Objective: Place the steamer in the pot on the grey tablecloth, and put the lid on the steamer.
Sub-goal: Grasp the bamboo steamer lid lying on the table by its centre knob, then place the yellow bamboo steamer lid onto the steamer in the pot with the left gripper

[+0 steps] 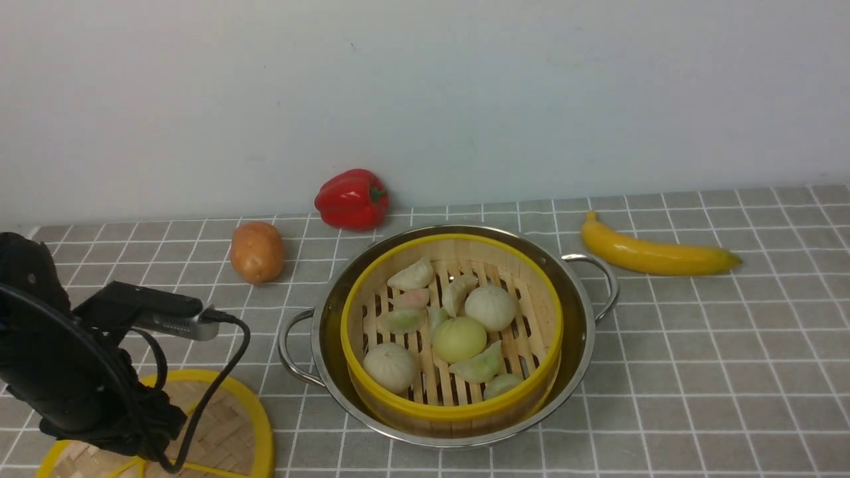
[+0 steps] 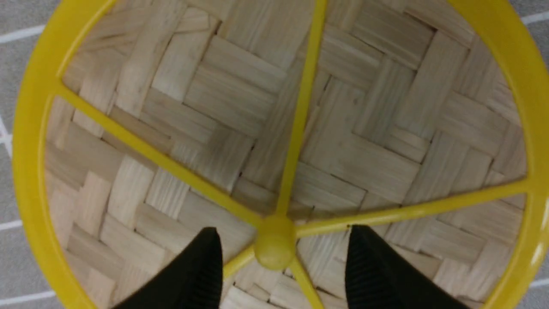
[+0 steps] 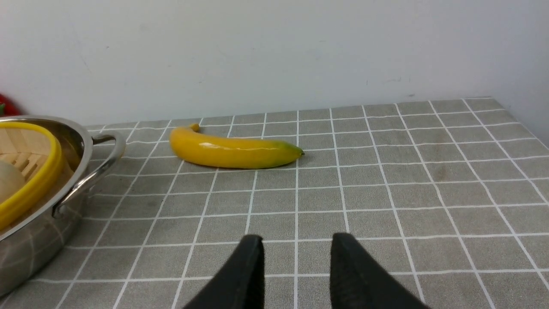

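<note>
The steamer (image 1: pixel 451 405), holding several dumplings and buns, sits inside the steel pot (image 1: pixel 571 292) on the grey tablecloth (image 1: pixel 697 345). The lid (image 1: pixel 229 425) lies flat on the cloth at the front left, partly hidden by my left arm. In the left wrist view the lid (image 2: pixel 240 111) fills the frame. My left gripper (image 2: pixel 281 253) is open, its two fingers either side of the centre knob (image 2: pixel 274 246), close above the lid. My right gripper (image 3: pixel 296 257) is open and empty above bare cloth, right of the pot (image 3: pixel 51 206) and steamer (image 3: pixel 34 180).
A red pepper (image 1: pixel 352 199) and a potato (image 1: pixel 257 252) lie behind the pot on the left. A banana (image 1: pixel 654 255) lies behind it on the right, also in the right wrist view (image 3: pixel 231 152). A white wall stands close behind the cloth.
</note>
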